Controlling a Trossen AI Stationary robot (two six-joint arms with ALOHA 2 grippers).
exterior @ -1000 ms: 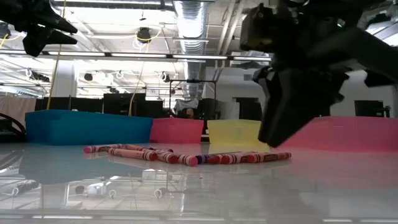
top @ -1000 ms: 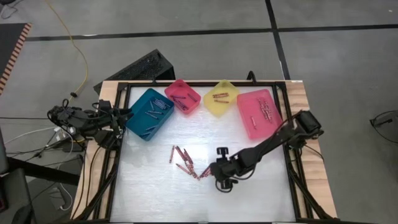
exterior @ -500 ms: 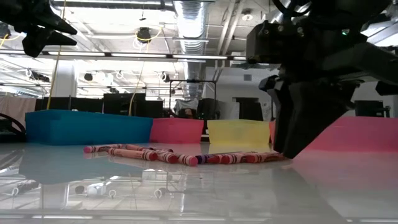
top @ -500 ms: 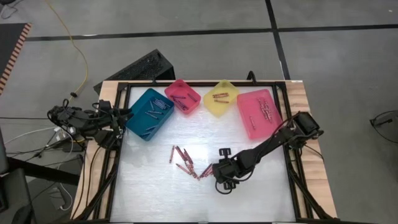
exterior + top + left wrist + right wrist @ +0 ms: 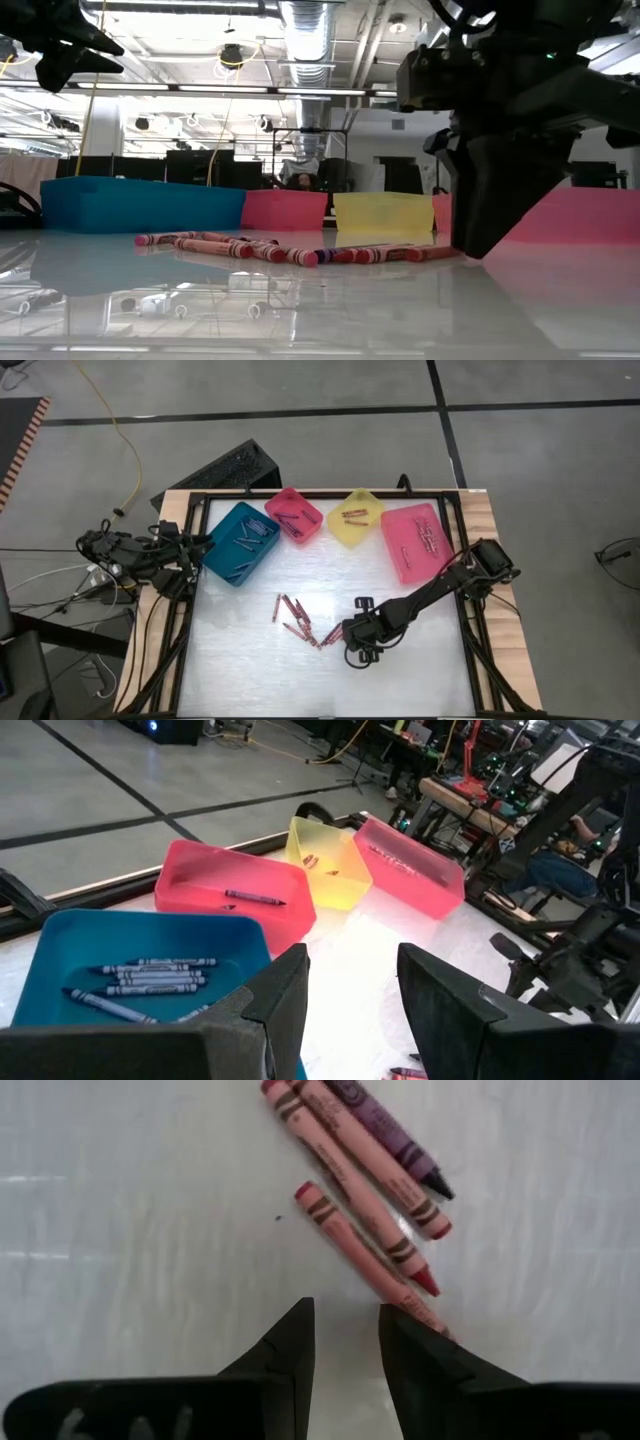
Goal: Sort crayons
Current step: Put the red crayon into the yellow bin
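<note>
We see a white worktop (image 5: 250, 670) with four bins lined up along its far edge: a teal bin (image 5: 239, 542) near the far left corner, then a small pink bin (image 5: 294, 515), a yellow bin (image 5: 356, 517), and a big pink bin (image 5: 416, 541) near the far right corner. Each bin has some crayons in it. A little bunch of loose crayons (image 5: 300, 619) lies in the middle of the worktop, a bit toward the near edge. Most of them are red or pink, and one is purple (image 5: 390, 1132). Our right gripper (image 5: 347, 641) reaches in from the right edge and is down low just beside the right end of that bunch. Its two fingers (image 5: 282, 1348) are spread a little way apart and are not pinching anything. One red crayon (image 5: 352, 1236) lies right in front of the gap between them, and its far end runs under one finger. Our left gripper (image 5: 345, 1005) waits off the left edge of the worktop, next to the teal bin, with its fingers spread and nothing between them.
</note>
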